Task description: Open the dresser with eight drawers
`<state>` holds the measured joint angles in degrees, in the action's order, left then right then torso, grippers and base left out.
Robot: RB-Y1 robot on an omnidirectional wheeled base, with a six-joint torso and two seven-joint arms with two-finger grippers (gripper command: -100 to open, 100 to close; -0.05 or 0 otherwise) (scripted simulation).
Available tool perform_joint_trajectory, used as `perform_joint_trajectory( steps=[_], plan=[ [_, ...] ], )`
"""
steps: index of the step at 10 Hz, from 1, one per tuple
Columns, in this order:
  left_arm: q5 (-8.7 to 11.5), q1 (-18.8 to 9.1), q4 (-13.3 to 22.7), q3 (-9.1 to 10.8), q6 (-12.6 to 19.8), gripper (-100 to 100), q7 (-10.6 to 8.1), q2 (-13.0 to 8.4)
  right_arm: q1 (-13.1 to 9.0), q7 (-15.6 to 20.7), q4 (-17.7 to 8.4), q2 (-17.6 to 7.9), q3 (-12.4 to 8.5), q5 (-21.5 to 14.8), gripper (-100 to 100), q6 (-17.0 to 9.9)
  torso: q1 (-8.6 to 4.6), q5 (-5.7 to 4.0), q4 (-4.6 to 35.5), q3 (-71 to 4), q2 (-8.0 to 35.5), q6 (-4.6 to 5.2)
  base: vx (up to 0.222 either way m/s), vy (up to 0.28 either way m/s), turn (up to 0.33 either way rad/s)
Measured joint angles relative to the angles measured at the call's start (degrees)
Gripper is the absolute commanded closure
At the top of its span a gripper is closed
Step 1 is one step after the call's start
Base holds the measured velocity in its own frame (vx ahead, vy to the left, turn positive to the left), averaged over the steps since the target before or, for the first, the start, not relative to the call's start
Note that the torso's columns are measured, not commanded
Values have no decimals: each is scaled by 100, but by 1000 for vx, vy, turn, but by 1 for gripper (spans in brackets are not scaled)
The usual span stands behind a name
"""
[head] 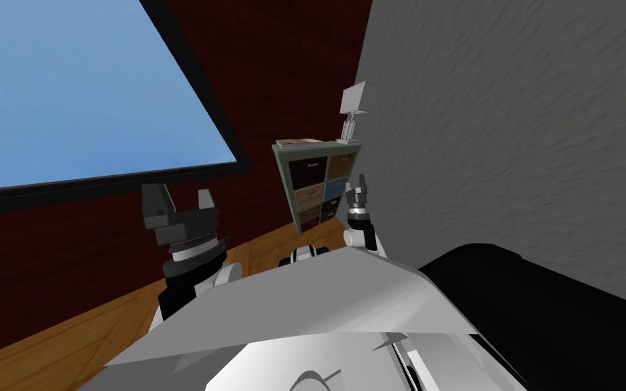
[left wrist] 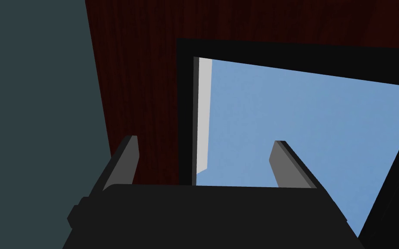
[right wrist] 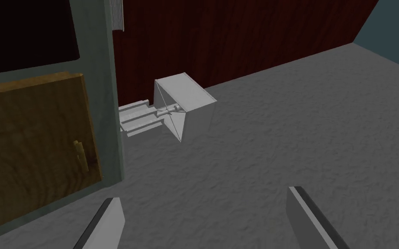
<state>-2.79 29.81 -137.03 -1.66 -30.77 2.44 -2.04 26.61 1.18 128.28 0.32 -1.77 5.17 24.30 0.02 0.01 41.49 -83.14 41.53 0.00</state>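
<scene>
Facing the dresser (head: 315, 187), the robot has not yet touched it. The dresser stands in the corner against the dark red wall (head: 264, 81), just beside the grey wall (head: 508, 136), with a lamp (right wrist: 179, 106) on its top.

The right end effector (right wrist: 204, 196) is open, fingers spread and holding nothing. It hovers near the dresser's frame, beside a brown drawer (right wrist: 30, 147) with a small handle (right wrist: 79, 156), and is aimed past the frame at the grey wall rather than at the handle. The drawers appear shut, though in the head view they are too small to confirm this.

The left end effector (head: 180, 197) is raised on the robot's left, well apart from the dresser, also open and empty.

Progress: none of the opening is done. Remaining steps, as judged: align the right end effector on a handle, close on it, and pull the drawer outward.
</scene>
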Motion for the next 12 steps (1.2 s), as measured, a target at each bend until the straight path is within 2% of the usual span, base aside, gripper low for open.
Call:
perform_joint_trajectory(
  steps=[5,8,12],
  plan=[
    [0,1,1,0,0,0,0,0,6,266,-34,-780,-137,-304,-100,-11,2,1,79,-145,71,0,25,35,-30],
    [0,1,1,0,0,0,0,1,25,618,-53,-1206,-317,-718,-100,-33,4,1,79,-144,73,0,50,78,-67],
    [0,1,1,-1,0,0,0,1,60,1245,-77,-1554,-634,-1416,-100,-68,3,0,79,-144,72,0,53,80,-72]
  ],
)
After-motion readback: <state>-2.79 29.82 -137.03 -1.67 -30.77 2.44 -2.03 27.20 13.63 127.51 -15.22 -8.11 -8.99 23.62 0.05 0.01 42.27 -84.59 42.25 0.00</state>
